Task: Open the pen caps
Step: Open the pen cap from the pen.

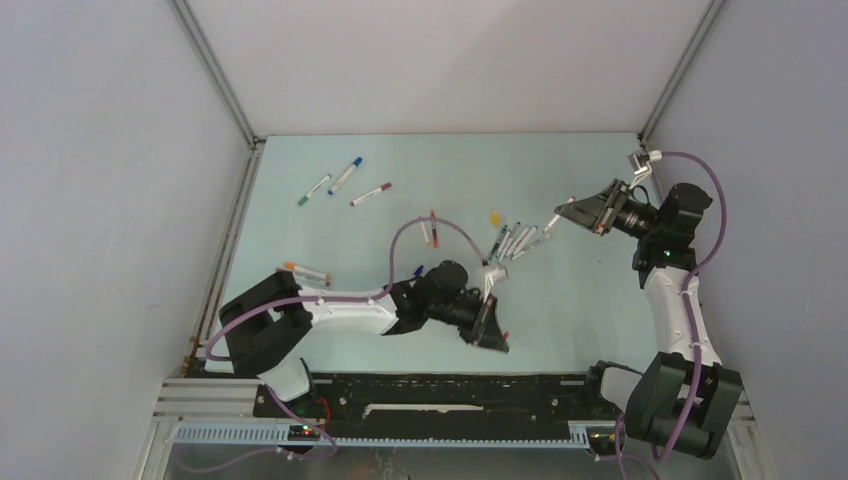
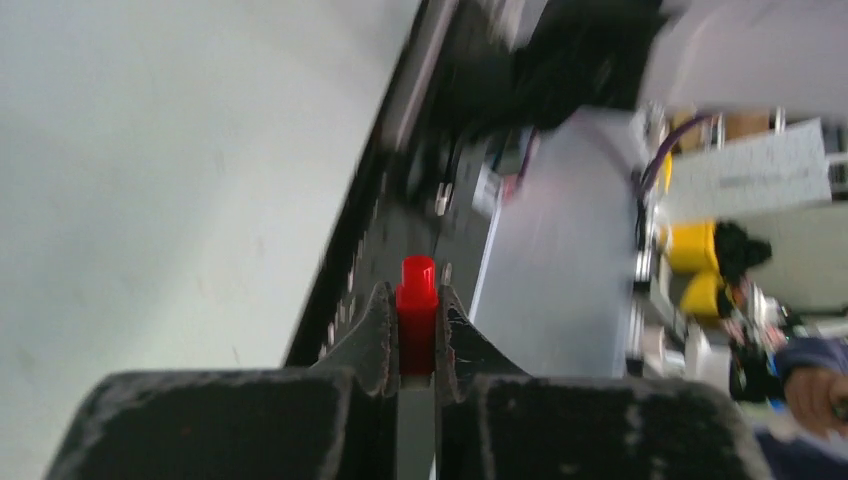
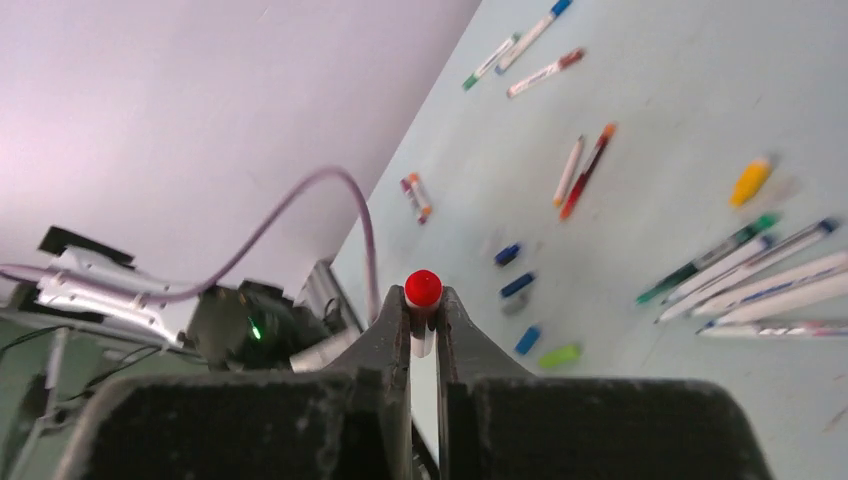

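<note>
My left gripper is shut on a stubby red pen cap, whose narrow end pokes out past the fingertips. In the top view this gripper hangs low near the table's front edge. My right gripper is shut on a white pen barrel with a round red end. It sits raised at the right, well apart from the left one. Loose caps lie on the mat: blue ones, a light green one and a yellow one.
Three capped pens lie at the back left and an orange-ended pair by the left arm. A row of slim barrels lies mid-table below the right gripper. A black rail runs along the near edge; walls close in both sides.
</note>
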